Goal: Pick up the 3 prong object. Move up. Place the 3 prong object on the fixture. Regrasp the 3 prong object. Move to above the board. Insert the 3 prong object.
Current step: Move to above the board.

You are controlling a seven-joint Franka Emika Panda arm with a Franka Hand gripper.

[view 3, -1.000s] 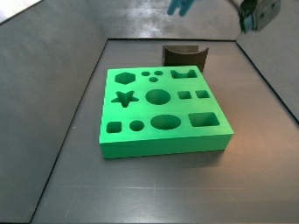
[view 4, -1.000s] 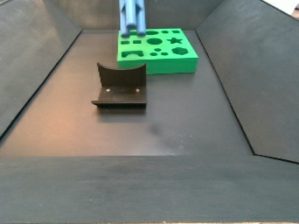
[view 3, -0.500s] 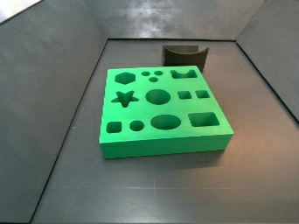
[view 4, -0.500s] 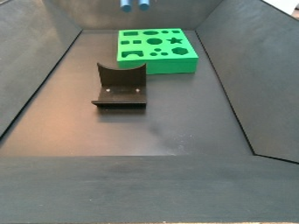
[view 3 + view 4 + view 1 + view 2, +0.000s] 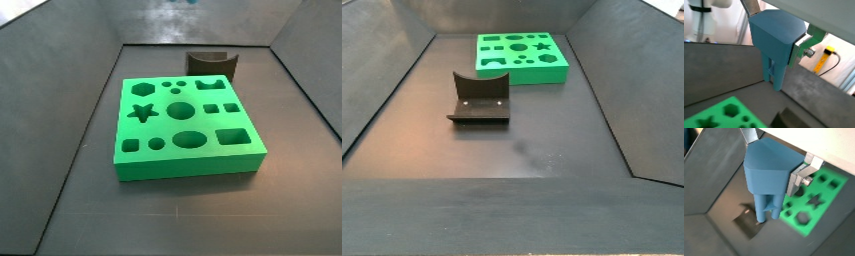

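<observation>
Pincer (image 5: 777, 47) clamped on 3 prong object (image 5: 774, 50), high above board (image 5: 521, 57), fixture (image 5: 480, 98)

— What's showing in the hand (image 5: 777, 47)?
— Silver plates holding a blue 3 prong object (image 5: 767, 178), high above the bright green board (image 5: 186, 125).
— And the fixture (image 5: 480, 98)?
— It's looking dark brown-black on the grey worktop (image 5: 543, 140).

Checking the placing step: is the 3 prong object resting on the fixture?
No: in a wrist view the claw holds the 3 prong object high above the floor, and the fixture stands bare.
</observation>
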